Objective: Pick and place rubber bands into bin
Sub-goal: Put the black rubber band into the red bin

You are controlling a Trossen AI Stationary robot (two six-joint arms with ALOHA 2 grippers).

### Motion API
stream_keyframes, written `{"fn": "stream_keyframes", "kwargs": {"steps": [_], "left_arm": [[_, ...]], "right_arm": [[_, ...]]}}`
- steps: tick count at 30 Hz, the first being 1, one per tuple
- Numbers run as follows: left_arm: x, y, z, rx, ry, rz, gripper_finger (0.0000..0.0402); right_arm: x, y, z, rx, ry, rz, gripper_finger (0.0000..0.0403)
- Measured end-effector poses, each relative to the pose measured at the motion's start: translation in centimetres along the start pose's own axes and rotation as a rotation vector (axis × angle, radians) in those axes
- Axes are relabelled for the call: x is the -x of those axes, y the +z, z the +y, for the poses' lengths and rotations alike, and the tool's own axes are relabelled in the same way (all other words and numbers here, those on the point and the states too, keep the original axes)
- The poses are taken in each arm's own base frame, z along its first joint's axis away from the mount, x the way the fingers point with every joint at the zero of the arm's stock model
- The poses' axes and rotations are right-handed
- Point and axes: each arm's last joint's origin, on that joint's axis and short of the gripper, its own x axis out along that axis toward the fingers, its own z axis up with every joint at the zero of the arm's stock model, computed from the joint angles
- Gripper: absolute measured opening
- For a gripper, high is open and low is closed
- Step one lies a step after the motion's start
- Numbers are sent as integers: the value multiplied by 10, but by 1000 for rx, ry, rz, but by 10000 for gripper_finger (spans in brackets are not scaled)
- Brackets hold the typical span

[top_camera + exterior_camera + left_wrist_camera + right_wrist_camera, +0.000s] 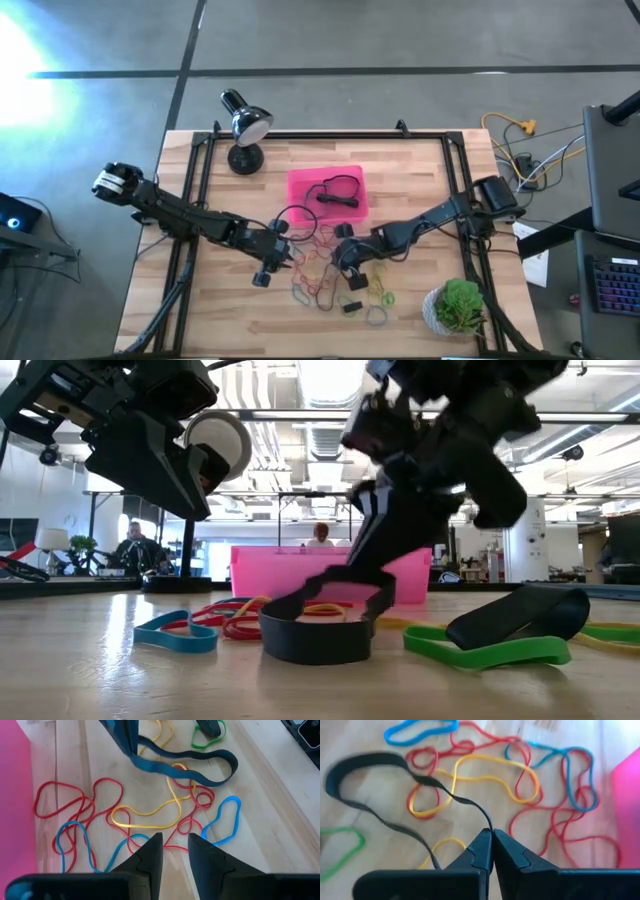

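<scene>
The left gripper (283, 262) is held low over the left edge of the scattered rubber bands (325, 275), just in front of the bin (300, 205). In its wrist view its fingers (150, 851) are seen slightly parted, with bare wood between them and nothing gripped; red, yellow and blue loops (145, 815) lie beyond the tips.

Behind the pile, the bin is seen to hold only a few dark bands (338, 193), so the task is judged to be at an early stage.

To the right of the pile, the right gripper (345, 262) is held a little above the table, lifting a band. Its fingers are shown closed together in its wrist view, pinched on a wide black band (380, 790) whose loop trails away across the table. In the low view the same black band (318, 630) is seen partly raised beneath the arm, its lower edge resting on the wood. One pick is therefore judged to be in hand.

Farther right, green (381, 296) and grey (376, 317) loops remain on the table, near the plant pot (455, 308). Most bands are left to be collected.
</scene>
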Motion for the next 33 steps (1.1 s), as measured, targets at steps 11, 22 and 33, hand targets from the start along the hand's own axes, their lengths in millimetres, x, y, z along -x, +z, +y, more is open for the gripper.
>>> {"fn": "stream_keyframes", "kwargs": {"steps": [11, 22, 33], "left_arm": [[0, 0, 0, -1, 4, -4, 76], [0, 0, 0, -1, 7, -6, 76], [0, 0, 0, -4, 7, -9, 76]], "right_arm": [[57, 52, -12, 153, -186, -14, 8], [106, 77, -58, 201, -419, -57, 8], [116, 56, -140, 49, -588, 29, 8]]}}
